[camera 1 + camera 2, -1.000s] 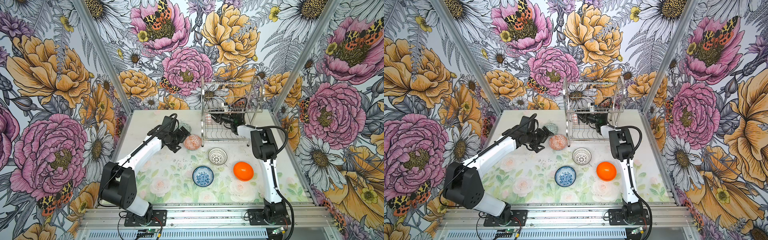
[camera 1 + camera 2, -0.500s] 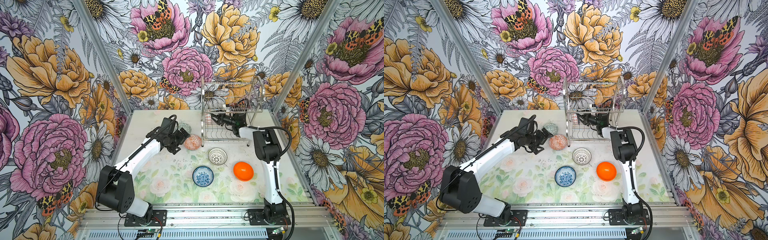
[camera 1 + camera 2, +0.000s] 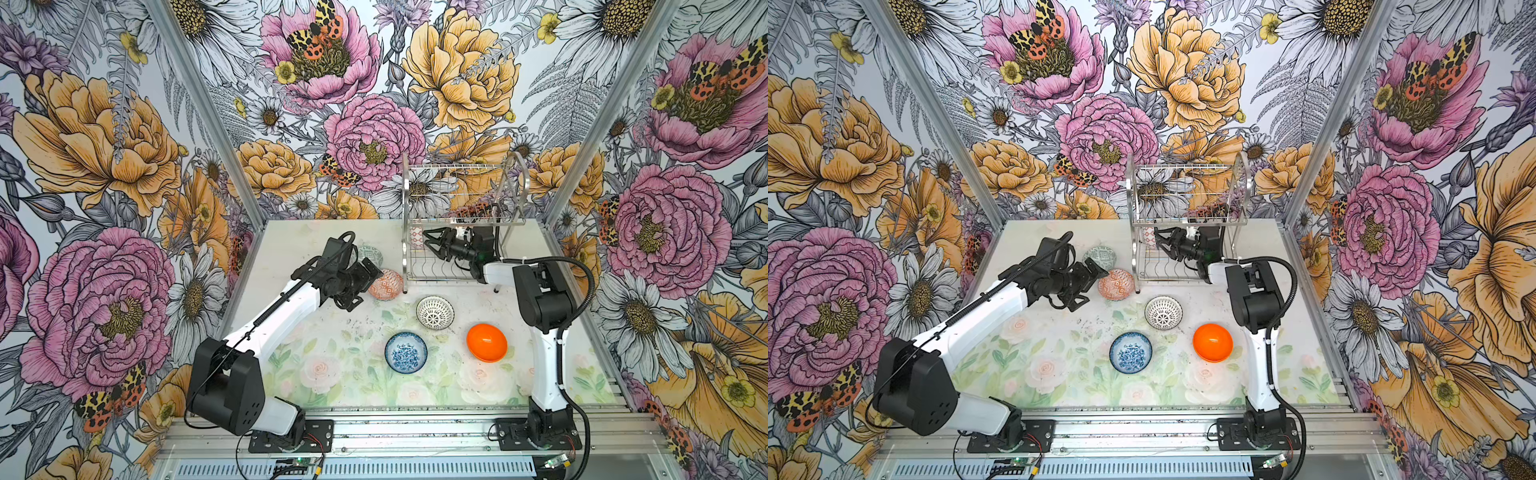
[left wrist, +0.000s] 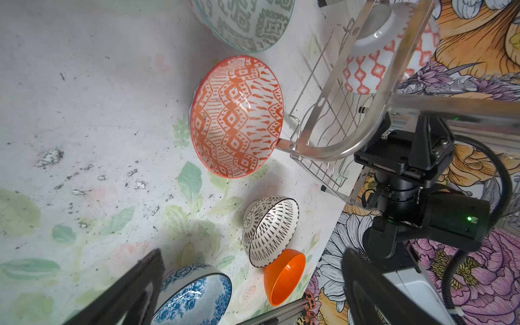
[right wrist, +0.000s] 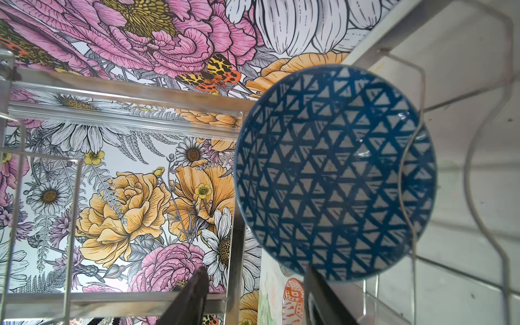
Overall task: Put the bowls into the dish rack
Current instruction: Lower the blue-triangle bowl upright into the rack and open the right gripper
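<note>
The steel dish rack point(image 3: 465, 168) point(image 3: 1183, 170) stands at the back. A bowl with a blue triangle inside point(image 5: 332, 174) and orange diamonds outside point(image 4: 365, 73) stands on edge in its lower tier. My right gripper point(image 3: 430, 243) point(image 5: 256, 295) is inside that tier, open, just beside the bowl's rim. Five bowls sit on the table: grey-green point(image 3: 370, 254), orange-white point(image 3: 385, 284), black-and-white lattice point(image 3: 435, 312), blue floral point(image 3: 406, 351) and plain orange point(image 3: 486, 343). My left gripper point(image 3: 365, 286) point(image 4: 250, 292) is wide open and empty, held well above the table near the orange-white bowl point(image 4: 236, 115).
Flowered walls close in the table on three sides. The rack's upper tier point(image 3: 1187, 195) hangs over my right gripper and its tubular end frame point(image 4: 337, 146) stands close to the orange-white bowl. An aluminium rail point(image 3: 374, 432) runs along the front edge.
My right gripper's jaws have widened beside the bowl in the rack, and that arm's elbow has drifted right. The left arm has barely shifted.
</note>
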